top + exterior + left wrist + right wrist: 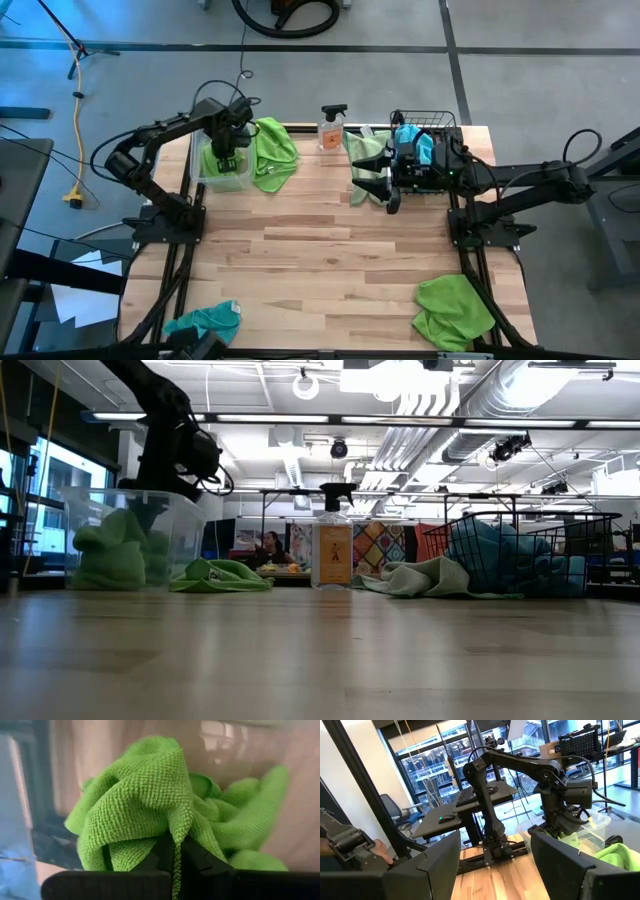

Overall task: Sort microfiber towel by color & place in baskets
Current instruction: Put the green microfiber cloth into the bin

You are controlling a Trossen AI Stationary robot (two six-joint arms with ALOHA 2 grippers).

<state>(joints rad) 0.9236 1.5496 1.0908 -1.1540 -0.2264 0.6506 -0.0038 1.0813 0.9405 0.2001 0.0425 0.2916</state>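
Left wrist view: a lime green towel (150, 805) bunches up against the left gripper (175, 852), whose fingers are pinched fully together on a fold of it.
Towel's place: inside the clear tub (199, 176) at the table's far left, with the left gripper (226, 160) reaching down into it; the low view shows green cloth (115, 550) heaped behind the tub wall.
Nearby cloths: a second green towel (274, 152) lies on the table just beside the tub; a pale green one (366, 152) lies beside the wire basket (452, 125), which holds blue cloths (414, 142).
Loose cloths: one green towel (452, 310) and one blue towel (207, 322) lie at the near edge, well apart from both baskets.
Right gripper (388, 180): jaws spread wide, holding nothing, hovering beside the wire basket.
Spray bottle (331, 128): upright between the baskets.
Risk: if the left arm rises before letting go, the pinched fold likely drags the towel back out over the tub's rim.
Risk two: fuzzy pile may cling to the fingers after release.
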